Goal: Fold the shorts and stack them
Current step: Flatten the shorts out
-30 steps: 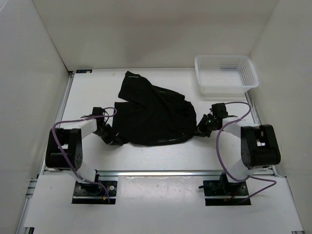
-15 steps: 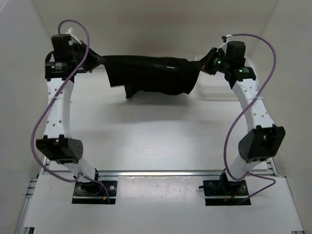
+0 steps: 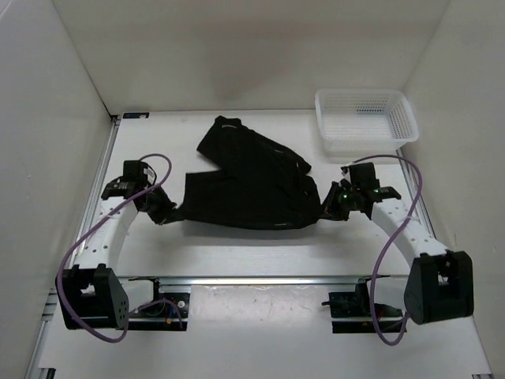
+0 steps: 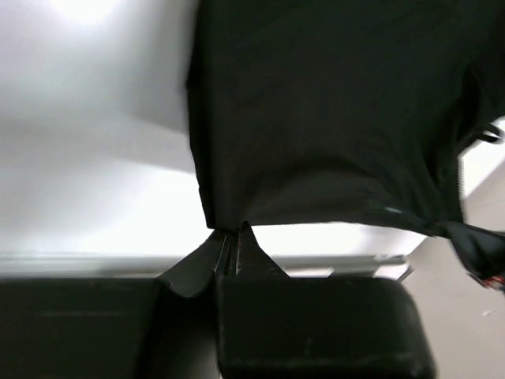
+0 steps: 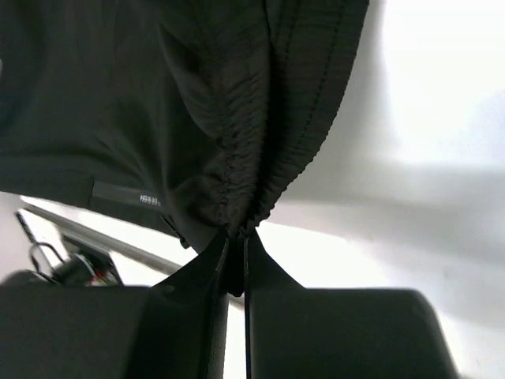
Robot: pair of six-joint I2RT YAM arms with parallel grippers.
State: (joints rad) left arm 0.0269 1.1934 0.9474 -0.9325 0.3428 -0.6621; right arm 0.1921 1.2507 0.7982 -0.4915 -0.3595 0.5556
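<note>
Looking down, I see the shorts (image 3: 248,189) spread on the desk (image 3: 252,246) between both arms, left claw (image 3: 169,212) clenched on their left corner, right claw (image 3: 327,208) clenched on their bunched right edge, basket (image 3: 365,118) apart, far right.

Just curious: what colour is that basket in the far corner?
White, a plastic mesh basket; clearest in the top view.

white table (image 3: 237,253), blk shorts (image 3: 245,185) rumpled at ctr, white mesh basket (image 3: 365,120) far R corner
</note>
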